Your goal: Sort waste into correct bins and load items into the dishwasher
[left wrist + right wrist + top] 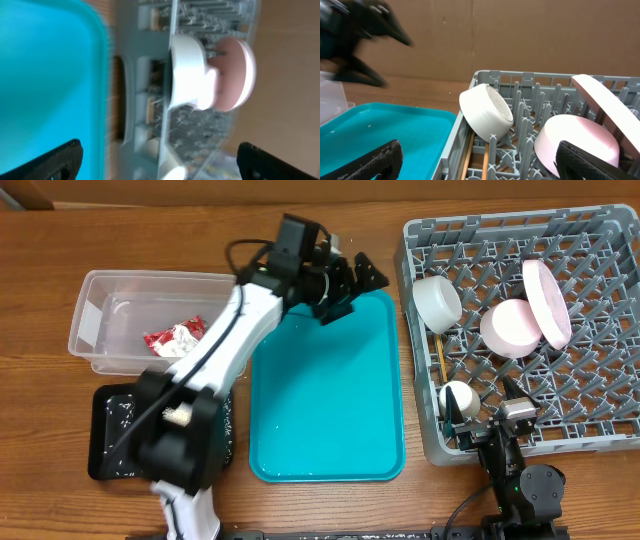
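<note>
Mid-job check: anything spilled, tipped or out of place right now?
Nothing stands out. The wrapper lies inside the clear tub; the white bowl, pink bowl and plate lean on edge in the rack, and the white grains lie within the black tray.

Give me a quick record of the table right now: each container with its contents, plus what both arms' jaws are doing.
clear tub: red-and-silver wrapper inside
black tray: scattered white grains
teal tray: lies between tub and rack
dish rack: white bowl, pink bowl, plate on edge, small white cup, chopsticks
left gripper: jaws open, nothing held, above the teal tray's far end
right gripper: jaws open, nothing held, at the rack's near edge
</note>
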You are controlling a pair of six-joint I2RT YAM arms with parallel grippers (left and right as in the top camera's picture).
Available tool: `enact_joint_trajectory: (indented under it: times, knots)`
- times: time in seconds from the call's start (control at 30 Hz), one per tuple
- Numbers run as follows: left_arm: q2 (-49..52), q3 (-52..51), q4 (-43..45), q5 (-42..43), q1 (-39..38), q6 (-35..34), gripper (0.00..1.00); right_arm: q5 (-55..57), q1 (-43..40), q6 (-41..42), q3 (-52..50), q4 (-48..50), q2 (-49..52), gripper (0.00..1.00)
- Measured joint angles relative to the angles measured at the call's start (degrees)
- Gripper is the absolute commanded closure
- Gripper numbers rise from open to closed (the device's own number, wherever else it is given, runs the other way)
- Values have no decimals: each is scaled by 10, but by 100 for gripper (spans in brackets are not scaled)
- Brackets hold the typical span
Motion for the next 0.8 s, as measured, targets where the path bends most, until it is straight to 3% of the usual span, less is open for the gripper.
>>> enact_joint_trajectory:
  times: [0.17, 0.37, 0.57, 0.8]
  knots:
    - [-161, 2, -200, -181, 0, 111, 0, 0, 0, 0, 0, 0, 0, 0]
    - [-313, 3, -364, -335, 0, 181, 0, 0, 0, 0, 0, -1, 0, 0]
    - [-392, 3, -426, -371, 0, 201, 0, 0, 0, 0, 0, -1, 0, 0]
    - [-410, 3, -477, -372, 0, 213, 0, 0, 0, 0, 0, 0, 0, 0]
